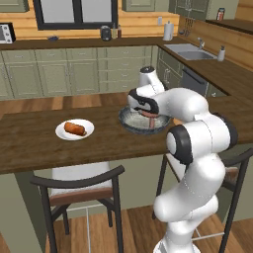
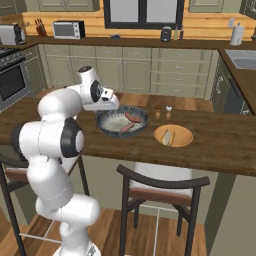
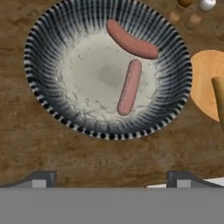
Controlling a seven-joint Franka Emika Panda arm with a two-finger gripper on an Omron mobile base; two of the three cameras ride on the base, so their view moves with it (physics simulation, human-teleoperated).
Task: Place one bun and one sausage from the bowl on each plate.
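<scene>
The dark grey-blue bowl point(image 3: 40, 99) point(image 2: 103, 126) point(image 1: 129, 127) sits on the wooden counter with two sausages inside. One sausage point(image 3: 131, 39) point(image 2: 133, 117) lies toward the far side, the other sausage point(image 3: 129, 87) point(image 2: 126, 127) near the middle. My gripper point(image 3: 111, 178) hangs open and empty above the bowl's near rim, apart from both. The white plate point(image 1: 62, 132) to the left holds a bun point(image 1: 75, 128). The orange-tan plate point(image 2: 184, 136) point(image 3: 205, 74) to the right holds another bun point(image 2: 167, 136) point(image 3: 218, 94).
Two small shakers point(image 2: 163, 111) point(image 3: 194, 6) stand just beyond the bowl and the orange plate. Dark-framed stools point(image 1: 79, 185) point(image 2: 162, 187) stand against the counter's near edge. My own arm hides part of the bowl in the left base view.
</scene>
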